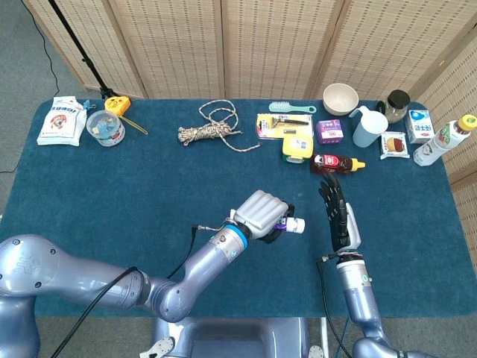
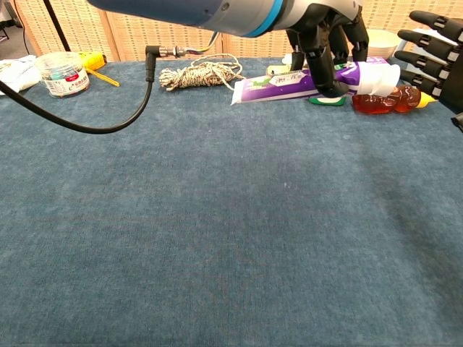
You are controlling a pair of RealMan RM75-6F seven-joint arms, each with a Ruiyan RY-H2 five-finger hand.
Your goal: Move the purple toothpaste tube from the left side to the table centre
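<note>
Two hands are seen above the blue table (image 1: 112, 186). The purple toothpaste tube (image 2: 289, 82) is gripped near its white cap by the curled fingers of the left hand (image 1: 262, 214), apparently lifted off the cloth near the table centre. The right hand (image 1: 337, 215) is held spread just beside the cap, nothing in it.

Silver-blue arms, blue left wrist ring, black fingers (image 1: 333, 200), black cables.
</note>
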